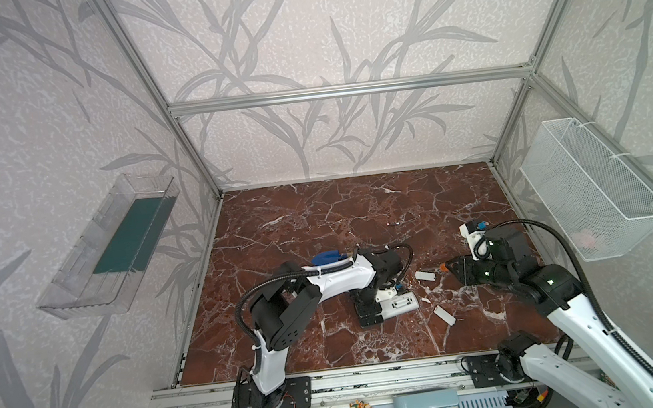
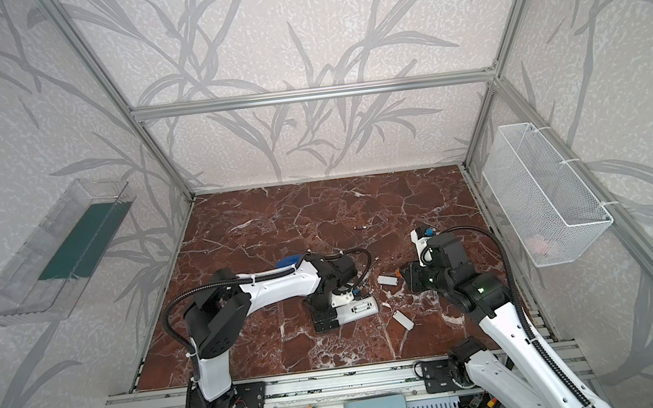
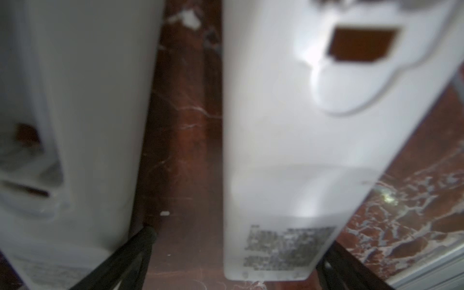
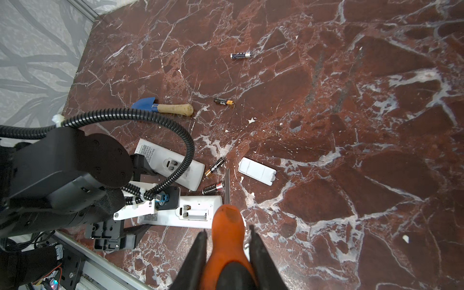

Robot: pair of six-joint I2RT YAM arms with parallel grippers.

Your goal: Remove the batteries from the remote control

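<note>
L gripper (image 3: 237, 238): jaws spread wide, straddling one remote (image 3: 288, 150) w/o squeezing it. A strip of table (image 3: 180, 150) shows betw. one finger (image 3: 140, 246) and the white shell.

R gripper (image 4: 228, 229): clenched on a screwdriver (image 4: 226, 216) w/ smooth orange handle; thin flat steel blade reaches out over the table.

The 4 batteries (image 4: 214, 167) lie loose on the table: slim dark cylinders, pale print, gold or silver ends. Two sit just beside the remotes' ends, near the blade; two lie well apart, farther out. In a top view one battery (image 1: 394, 223) shows at 12 o'clock of the remote (image 1: 401, 304).

Remote: glossy white plastic, rounded corners, bay bare w/ metal contacts. Covers (image 1: 425, 275): flat white rectangles at approx. 1 and 4 o'clock of it. Table: red-brown marble, white veins.
</note>
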